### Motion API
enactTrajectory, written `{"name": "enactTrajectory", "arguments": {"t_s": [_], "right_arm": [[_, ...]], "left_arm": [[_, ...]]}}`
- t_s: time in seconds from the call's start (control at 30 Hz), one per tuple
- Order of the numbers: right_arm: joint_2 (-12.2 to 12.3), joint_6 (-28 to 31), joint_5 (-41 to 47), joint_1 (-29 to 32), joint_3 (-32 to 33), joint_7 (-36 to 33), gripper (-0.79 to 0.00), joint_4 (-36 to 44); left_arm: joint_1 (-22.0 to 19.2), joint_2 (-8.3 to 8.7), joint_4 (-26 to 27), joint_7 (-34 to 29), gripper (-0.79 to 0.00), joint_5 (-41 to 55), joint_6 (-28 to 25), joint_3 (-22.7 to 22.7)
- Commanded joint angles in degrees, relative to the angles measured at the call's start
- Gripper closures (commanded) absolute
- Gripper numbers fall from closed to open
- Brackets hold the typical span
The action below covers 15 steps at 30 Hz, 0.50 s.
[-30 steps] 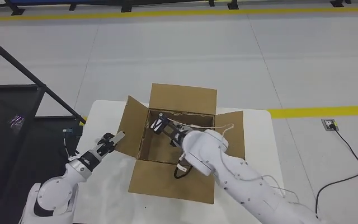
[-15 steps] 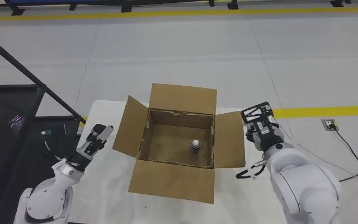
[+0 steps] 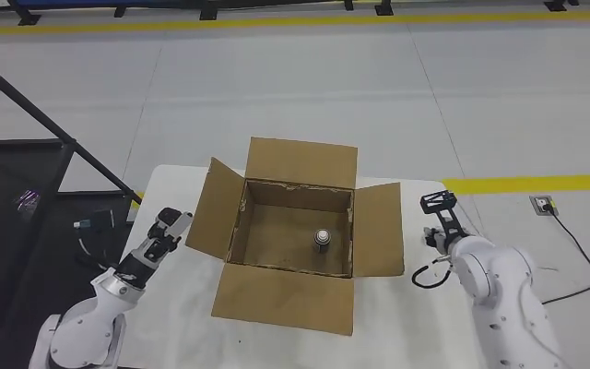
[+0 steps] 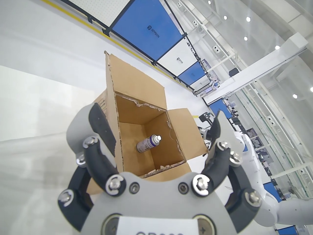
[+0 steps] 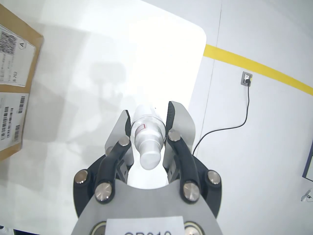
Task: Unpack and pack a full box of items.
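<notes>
placement looks like the step in hand. the right gripper (image 5: 146, 117) is closed on a small white plastic bottle with a pale cap (image 5: 148, 135), pads pinching its body just under the neck, cap toward the wrist. it hangs over the bare white table top (image 5: 127, 50), to the right of the open brown cardboard box (image 3: 300, 161) and well apart from the box's right flap. to do this well, bring the bottle straight down with its base leading and let go only once the base bears on the table. pick a spot well in from the table's rounded corner, which lies near. part the jaws fully, then draw back along the bottle's own axis so a pad does not drag it over. a small grey spray can with a white cap (image 3: 321, 240) stands upright on the box floor, likely next to come out. the left gripper (image 3: 171, 221) is spread wide and holds nothing, just beside the box's left flap, and could steady that flap if needed.
</notes>
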<state>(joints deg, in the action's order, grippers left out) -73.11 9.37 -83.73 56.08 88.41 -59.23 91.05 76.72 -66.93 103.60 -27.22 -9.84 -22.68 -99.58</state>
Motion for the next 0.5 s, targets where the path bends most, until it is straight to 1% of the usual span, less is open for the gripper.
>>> {"name": "enactTrajectory", "arguments": {"t_s": [0.0, 0.13, 0.2, 0.23, 0.27, 0.3, 0.33, 0.47], "right_arm": [[0.08, 0.38, 0.55, -0.24, 0.21, 1.07, 0.000, -2.00], [0.24, 1.25, 1.67, -0.61, 0.29, 2.34, 0.000, -5.18], [0.28, 1.46, 2.38, -0.76, 0.34, 2.62, -0.080, -6.21], [0.33, 1.55, 2.40, -0.87, 0.31, 2.71, -0.231, -6.70], [0.36, 1.51, 2.48, -0.99, 0.28, 2.83, -0.363, -7.03], [0.38, 1.46, 2.61, -1.05, 0.23, 2.96, -0.674, -7.24], [0.41, 1.43, 2.85, -1.08, 0.22, 3.07, -0.785, -7.37], [0.60, 0.79, 3.18, -0.66, 0.72, 3.88, -0.785, -6.06]], "left_arm": [[0.51, 0.06, 0.16, 0.29, -0.785, 0.11, -0.01, -0.29], [1.12, 0.21, 0.43, 0.65, -0.785, 0.31, 0.08, -0.63], [1.18, 0.27, 0.47, 0.69, -0.785, 0.35, 0.10, -0.66], [1.18, 0.30, 0.45, 0.69, -0.785, 0.38, 0.10, -0.67], [1.16, 0.34, 0.42, 0.66, -0.785, 0.35, 0.23, -0.71], [1.12, 0.39, 0.44, 0.53, -0.785, 0.34, 0.26, -0.71], [1.07, 0.43, 0.41, 0.49, -0.785, 0.29, 0.33, -0.77], [0.95, 0.60, 0.37, 0.29, -0.785, 0.31, 0.43, -0.86]]}}
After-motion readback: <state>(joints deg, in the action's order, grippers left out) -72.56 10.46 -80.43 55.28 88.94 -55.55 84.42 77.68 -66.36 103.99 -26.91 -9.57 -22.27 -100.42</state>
